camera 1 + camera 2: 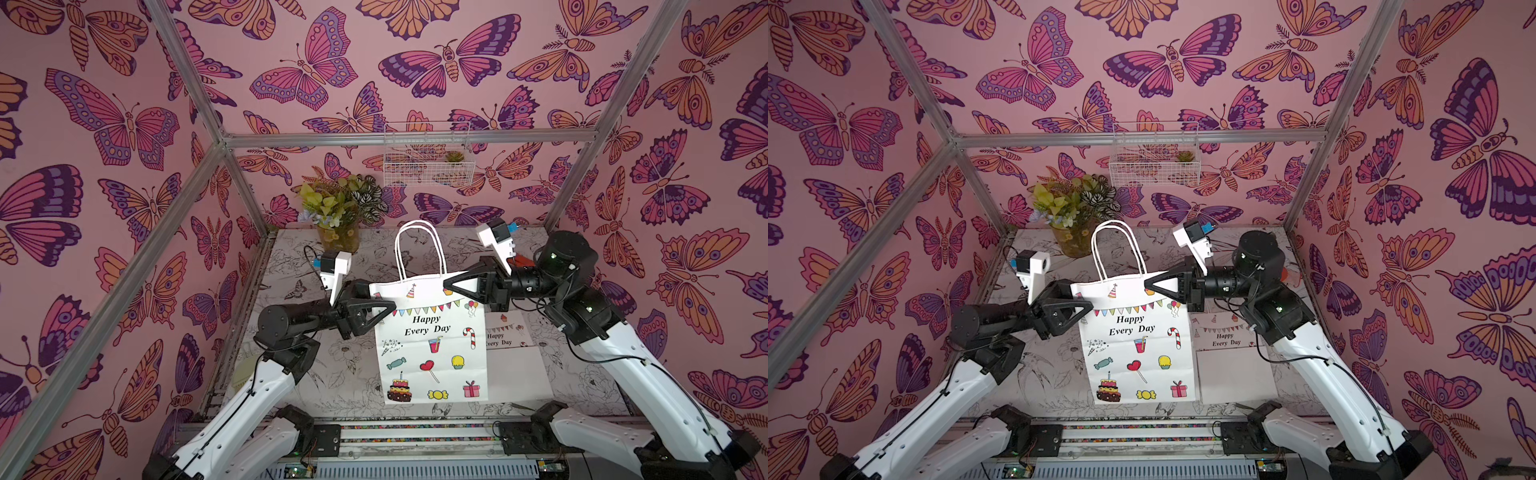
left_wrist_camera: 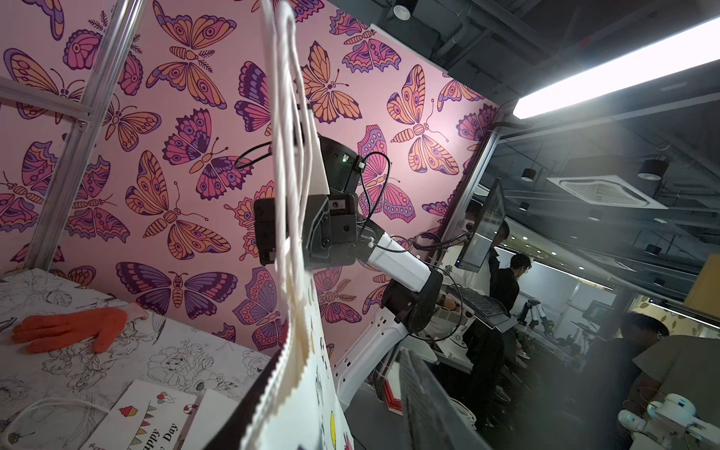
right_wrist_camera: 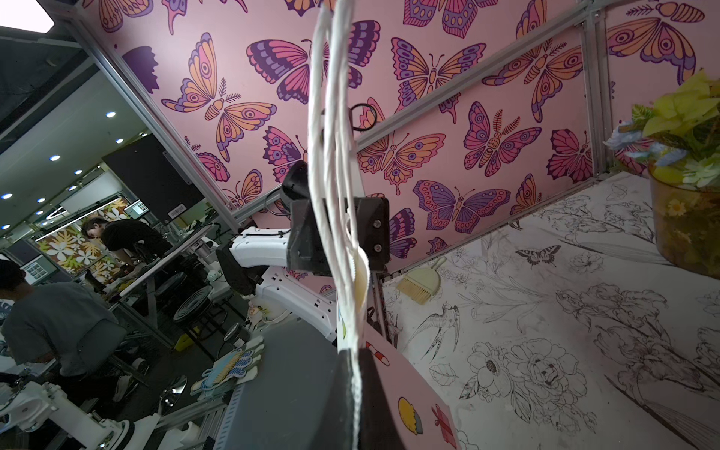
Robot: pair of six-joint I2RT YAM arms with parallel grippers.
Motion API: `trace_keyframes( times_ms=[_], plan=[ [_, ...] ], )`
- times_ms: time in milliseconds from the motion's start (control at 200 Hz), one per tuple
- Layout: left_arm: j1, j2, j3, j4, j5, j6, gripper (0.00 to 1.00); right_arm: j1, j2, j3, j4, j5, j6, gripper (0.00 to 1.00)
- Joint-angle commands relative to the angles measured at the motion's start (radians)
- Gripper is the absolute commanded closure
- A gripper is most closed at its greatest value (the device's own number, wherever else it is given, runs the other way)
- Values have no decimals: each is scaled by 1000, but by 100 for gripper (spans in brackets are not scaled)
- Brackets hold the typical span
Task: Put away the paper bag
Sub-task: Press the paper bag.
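Observation:
A white paper bag (image 1: 432,345) (image 1: 1138,345), printed "Happy Every Day", hangs upright above the middle of the table, its two cord handles (image 1: 419,249) standing up. My right gripper (image 1: 446,286) (image 1: 1148,284) is shut on the bag's top right edge; in the right wrist view the serrated rim (image 3: 355,389) is pinched between the dark fingers of that gripper (image 3: 356,362). My left gripper (image 1: 390,309) (image 1: 1088,307) is at the top left corner. In the left wrist view its jaws (image 2: 343,352) stand apart, with the bag's rim (image 2: 296,409) against one finger.
A second printed bag (image 1: 509,336) lies flat on the table under the right arm. A vase of flowers (image 1: 338,232) stands at the back, and a wire basket (image 1: 428,153) hangs on the back wall. An orange glove (image 2: 74,327) and a small brush (image 3: 420,280) lie on the table.

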Motion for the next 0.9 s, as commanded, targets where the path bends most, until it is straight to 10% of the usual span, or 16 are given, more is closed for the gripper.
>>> trace_keyframes(
  times_ms=[0,746,896],
  plan=[
    [3,-9,0,-4,15,28,52,2,-14,-7,27,48,30,100],
    [0,19,-21,-174,192,151,63,-10,-10,23,194,93,175,100],
    [0,-16,-17,-268,177,214,96,-9,-14,-5,216,92,192,100]
  ],
)
